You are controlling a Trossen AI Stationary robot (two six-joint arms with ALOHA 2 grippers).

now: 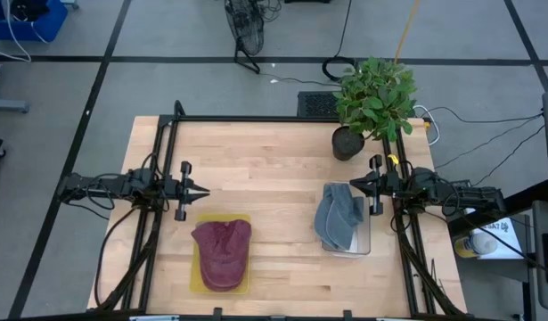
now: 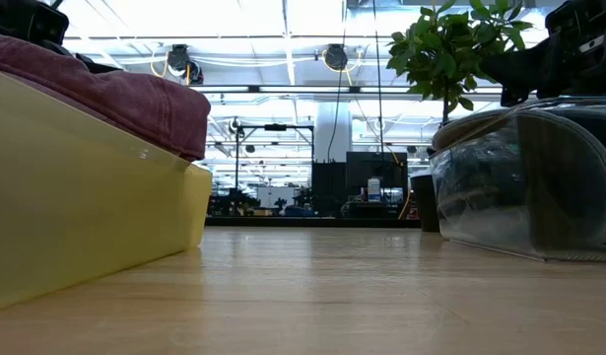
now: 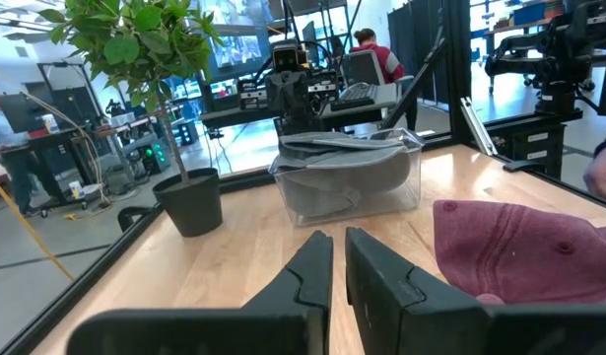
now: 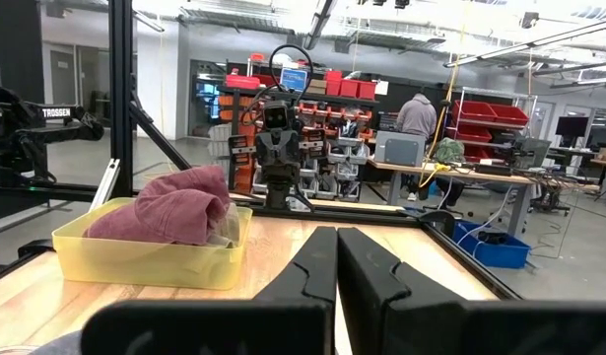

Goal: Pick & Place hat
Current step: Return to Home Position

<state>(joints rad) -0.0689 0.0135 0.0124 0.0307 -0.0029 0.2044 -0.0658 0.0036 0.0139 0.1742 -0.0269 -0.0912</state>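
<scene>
Red cap (image 1: 222,252): lies heaped in the yellow bin (image 1: 195,283), its fabric rising above the rim, at the near left part of the tabletop (image 1: 265,169).
Yellow bin: stands just beside and in front of the left pincer, not touching it.
Left pincer (image 1: 204,190): over the left side of the tabletop, pointing toward the middle; fingers drawn together with only a sliver between them, holding nothing.
Right pincer (image 1: 351,185): over the right side, facing the left one; fingers closed against each other, holding nothing.
Clear container (image 1: 363,245): on the right, below the right pincer, with a grey cap lying in it.
Potted plant (image 1: 373,96): at the far right corner, behind the clear container.
</scene>
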